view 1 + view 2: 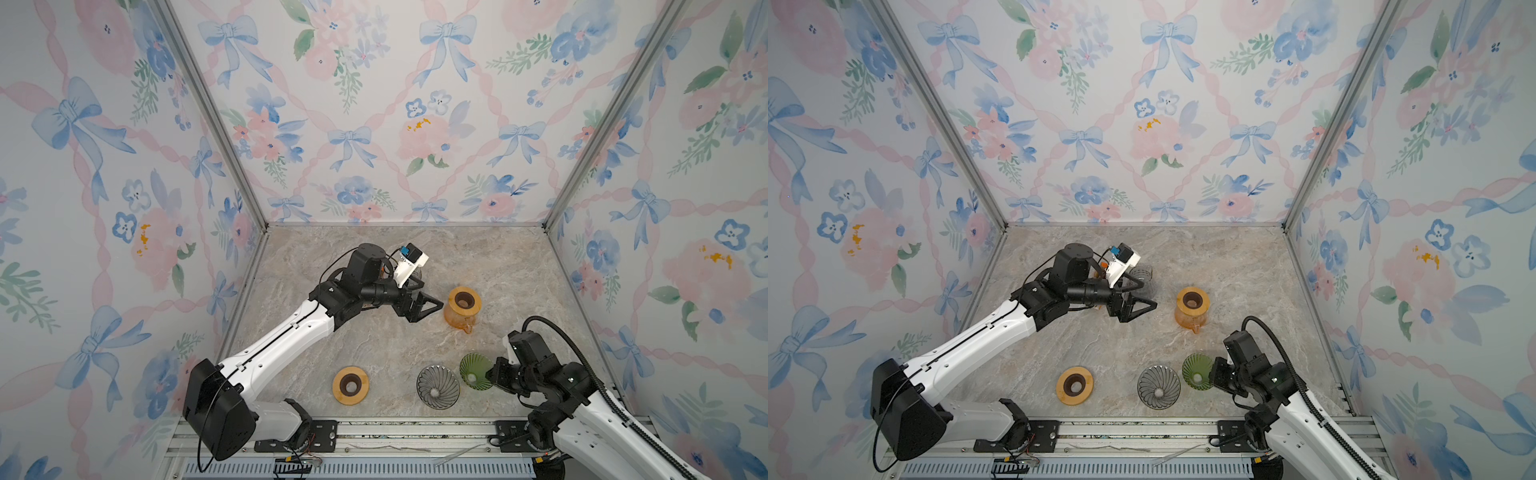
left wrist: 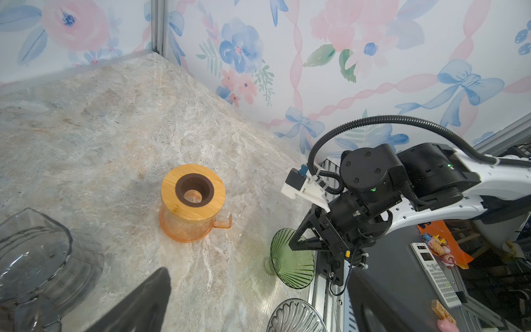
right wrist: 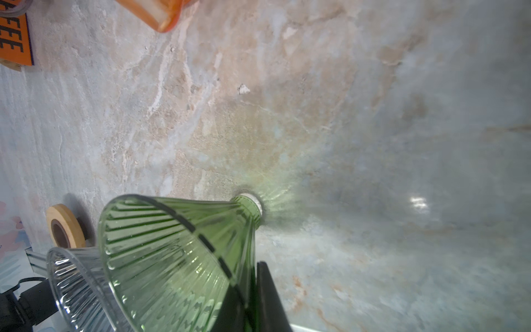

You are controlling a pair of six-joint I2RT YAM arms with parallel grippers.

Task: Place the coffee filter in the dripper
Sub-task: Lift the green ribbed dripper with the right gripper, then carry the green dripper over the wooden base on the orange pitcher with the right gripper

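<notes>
Close to table edge (image 1: 390, 414), green dripper (image 1: 473, 368)

Left arm (image 1: 286, 340): reaches from the near-left base diagonally out over the middle of the table (image 1: 374, 340), elbow raised.
Left wrist (image 1: 374, 291): turned so the claw points to the right side, about level.
Left claw (image 1: 428, 301): jaws spread wide, nothing between them, clear of the table.
Right arm (image 1: 602, 415): low and folded, coming in from the near-right base and pointing leftward.
Right wrist (image 1: 528, 357): close above the table, claw aimed left.
Right claw (image 1: 492, 374): clamped on the wall of the green dripper (image 3: 172, 258) at its rim, one finger inside the cone and one outside.
</notes>
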